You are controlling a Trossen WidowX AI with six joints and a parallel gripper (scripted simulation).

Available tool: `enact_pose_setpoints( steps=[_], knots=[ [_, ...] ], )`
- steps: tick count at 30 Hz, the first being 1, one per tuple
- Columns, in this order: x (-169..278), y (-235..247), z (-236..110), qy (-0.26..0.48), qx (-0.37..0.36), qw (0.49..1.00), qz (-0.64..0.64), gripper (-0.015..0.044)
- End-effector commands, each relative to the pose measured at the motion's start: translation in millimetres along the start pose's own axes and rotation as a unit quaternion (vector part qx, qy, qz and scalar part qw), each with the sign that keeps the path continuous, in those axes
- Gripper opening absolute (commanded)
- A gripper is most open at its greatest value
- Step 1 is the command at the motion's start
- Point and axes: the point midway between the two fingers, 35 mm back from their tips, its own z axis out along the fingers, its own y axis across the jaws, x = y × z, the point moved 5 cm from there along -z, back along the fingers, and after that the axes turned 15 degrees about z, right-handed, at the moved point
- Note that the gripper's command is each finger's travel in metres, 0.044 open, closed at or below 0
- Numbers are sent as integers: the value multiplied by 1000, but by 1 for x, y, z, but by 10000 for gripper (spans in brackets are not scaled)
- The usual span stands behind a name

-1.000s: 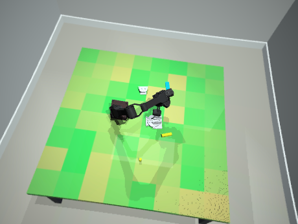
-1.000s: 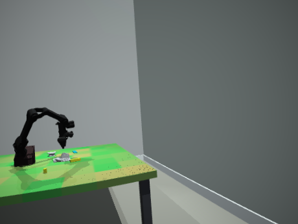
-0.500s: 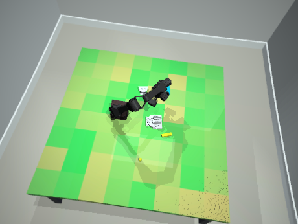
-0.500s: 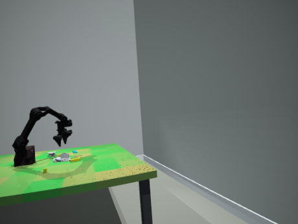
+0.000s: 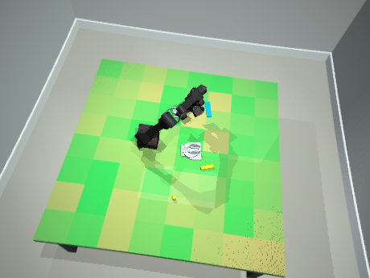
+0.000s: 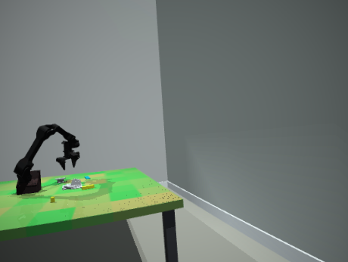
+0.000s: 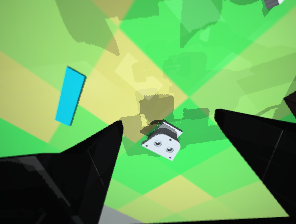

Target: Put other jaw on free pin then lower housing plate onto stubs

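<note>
Above the white housing plate (image 6: 60, 179) (image 7: 161, 145) — unlabelled — open jaws (image 6: 69, 169) (image 7: 170, 119) hover.

A blue bar (image 5: 208, 109) (image 6: 87, 177) (image 7: 70, 96) lies flat on the green-and-tan chequered table (image 5: 96, 189) (image 6: 144, 209) (image 7: 30, 100), well apart from a yellow bar (image 5: 207, 167) (image 6: 88, 186), also flat. A small yellow piece (image 5: 174, 198) (image 6: 52, 199), perhaps a stubby cylinder, sits on its own. White trim (image 5: 201, 36) (image 6: 242, 223) runs along the foot of the grey walls (image 5: 201, 18) (image 6: 246, 95).

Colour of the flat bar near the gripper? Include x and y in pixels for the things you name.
Blue, a bright cyan shade; the flat bar (image 5: 208, 109) (image 6: 87, 177) (image 7: 70, 96) shows best in the wrist view.
</note>
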Motion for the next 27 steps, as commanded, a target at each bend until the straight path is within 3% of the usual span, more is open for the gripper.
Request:
enact_pose_setpoints(
  steps=[1,27],
  knots=[
    [20,1,0,3,3,999,38,440],
    [126,-18,16,-34,10,941,336,440]
  ],
)
